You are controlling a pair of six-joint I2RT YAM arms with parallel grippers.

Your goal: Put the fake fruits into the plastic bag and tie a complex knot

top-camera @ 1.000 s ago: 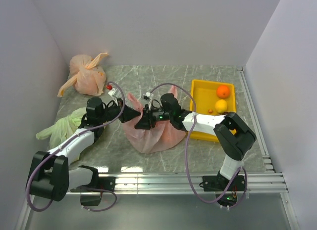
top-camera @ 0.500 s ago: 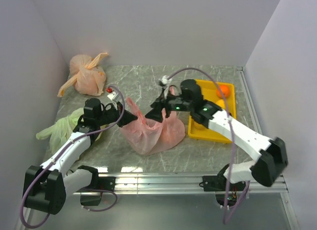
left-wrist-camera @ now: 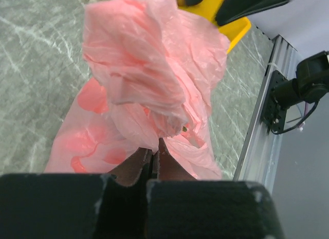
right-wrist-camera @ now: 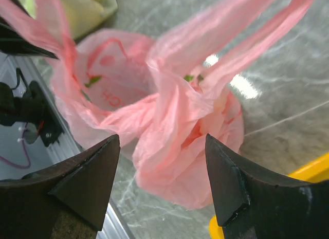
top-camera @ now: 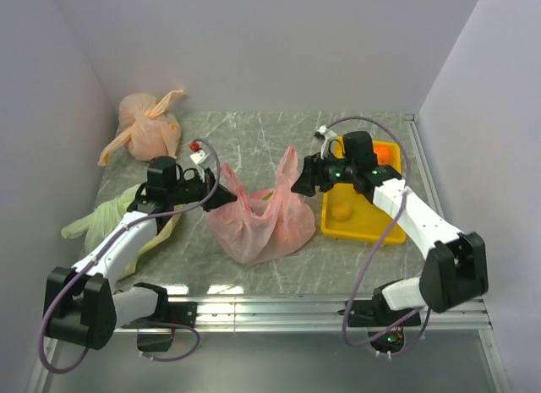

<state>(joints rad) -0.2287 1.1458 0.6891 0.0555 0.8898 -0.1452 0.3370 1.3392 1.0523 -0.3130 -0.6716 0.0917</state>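
Note:
The pink plastic bag [top-camera: 264,224] lies crumpled on the table's middle, its mouth up. My left gripper [top-camera: 225,196] is shut on its left handle strip, and in the left wrist view the gripper [left-wrist-camera: 154,152] pinches pink plastic [left-wrist-camera: 149,79]. My right gripper [top-camera: 298,180] is open and empty just right of the bag's upright right handle [top-camera: 286,166]. In the right wrist view the gripper [right-wrist-camera: 162,141] has wide jaws, with the bag [right-wrist-camera: 180,126] beyond them, untouched. Green bits [right-wrist-camera: 93,80] show inside. No knot is in view; the handle strips stand apart.
A yellow tray [top-camera: 365,228] right of the bag holds a yellow-orange fruit [top-camera: 342,209] and an orange [top-camera: 386,150] partly hidden by my right arm. An orange-peach tied bag [top-camera: 148,131] lies at back left, a yellow-green bag [top-camera: 106,215] at left. A metal rail [top-camera: 338,304] runs along the near edge.
My right gripper has pulled out of the bag's mouth, rightward toward the tray, and is now open and empty. The right handle stands free. My left gripper still holds the left handle.

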